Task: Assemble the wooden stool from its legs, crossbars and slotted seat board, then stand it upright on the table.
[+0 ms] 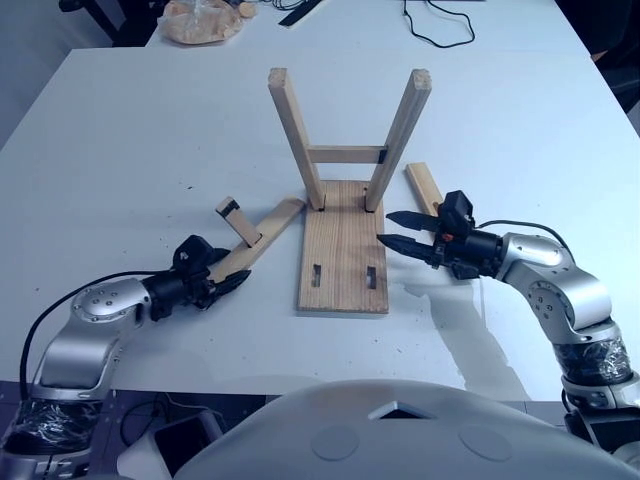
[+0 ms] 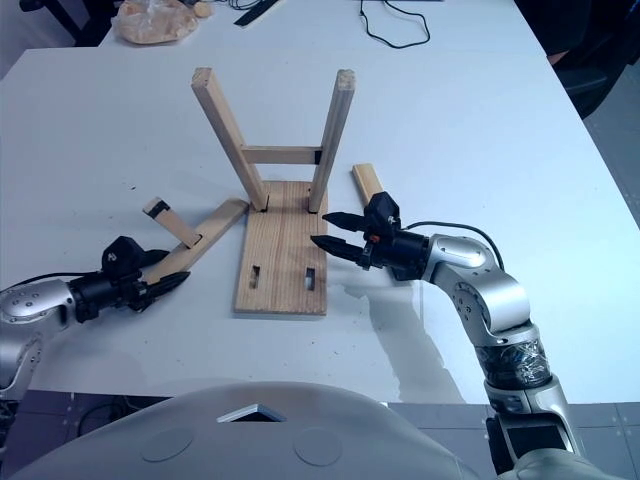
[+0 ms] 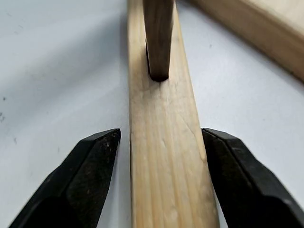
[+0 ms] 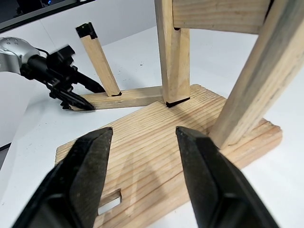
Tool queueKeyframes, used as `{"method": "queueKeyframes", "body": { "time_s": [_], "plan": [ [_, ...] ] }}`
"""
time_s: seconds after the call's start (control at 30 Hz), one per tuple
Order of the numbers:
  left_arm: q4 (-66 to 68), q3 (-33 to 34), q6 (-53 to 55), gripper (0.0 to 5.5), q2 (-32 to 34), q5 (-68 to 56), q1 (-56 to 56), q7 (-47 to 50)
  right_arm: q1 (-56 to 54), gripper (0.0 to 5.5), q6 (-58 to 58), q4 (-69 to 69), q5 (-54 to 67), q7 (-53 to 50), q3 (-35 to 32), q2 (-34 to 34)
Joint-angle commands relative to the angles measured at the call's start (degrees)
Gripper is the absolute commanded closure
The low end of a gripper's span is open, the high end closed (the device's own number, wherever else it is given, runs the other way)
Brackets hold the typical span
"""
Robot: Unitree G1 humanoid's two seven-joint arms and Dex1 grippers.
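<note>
The slotted seat board (image 1: 343, 255) lies flat on the white table (image 1: 120, 150). Two legs (image 1: 296, 130) joined by a crossbar (image 1: 346, 155) stand upright in its far slots; the two near slots are empty. Left of the board lies a loose leg (image 1: 262, 238) with a short crossbar (image 1: 238, 221) stuck in it. My left gripper (image 1: 236, 282) is open and straddles this leg's near end (image 3: 164, 161), its fingers (image 3: 80, 180) close to the wood on both sides. My right gripper (image 1: 388, 229) hovers open at the board's right edge (image 4: 156, 142). Another loose leg (image 1: 424, 188) lies right of the board.
A clear bag (image 1: 203, 22) with something tan inside sits at the table's far left. A black cable (image 1: 436, 32) lies at the far middle. Bare table stretches to the left and far right, and the front edge runs just behind both arms.
</note>
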Motion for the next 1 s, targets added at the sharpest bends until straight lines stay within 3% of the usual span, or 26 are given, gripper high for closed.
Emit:
{"method": "queueKeyframes", "body": {
  "time_s": [0.03, 0.23, 0.4, 0.5, 0.63, 0.8, 1.0],
  "plan": [
    [5.28, -1.48, -4.07, 2.59, -1.69, 4.90, -1.28, 3.29, -0.37, 3.07, -0.32, 0.05, -0.64, 0.01, 0.37, -0.03],
    [4.17, 0.58, -4.41, 3.43, -1.97, 1.42, -2.01, 1.51, -0.16, 3.07, -0.12, -0.22, -0.29, 0.01, -0.07, -0.21],
    [3.60, 2.56, -3.65, 3.44, -2.50, -1.28, -2.73, 0.94, -0.64, 3.07, 0.73, -0.63, 1.17, -0.02, -1.58, -0.37],
    [2.28, 7.24, -2.74, 3.44, -3.75, -5.96, -5.40, 1.75, -1.24, 3.07, 1.48, -1.93, 3.52, -0.07, -3.42, -0.30],
    [-5.17, 18.04, -1.61, 3.44, -5.02, -23.14, -10.99, -1.12, -3.41, 3.07, 7.38, -7.61, 17.42, 0.08, -9.89, 0.35],
    [-13.04, 26.70, 4.18, 3.44, -3.02, -45.28, -16.43, 0.06, -6.31, 3.07, 11.59, -12.47, 29.87, -0.32, -13.39, -0.13],
    [-24.99, 23.92, 9.00, 3.44, -1.05, -61.21, -16.01, 2.57, -13.18, 2.91, 14.31, -12.19, 36.11, -3.33, -12.39, 0.60]
  ]
}}
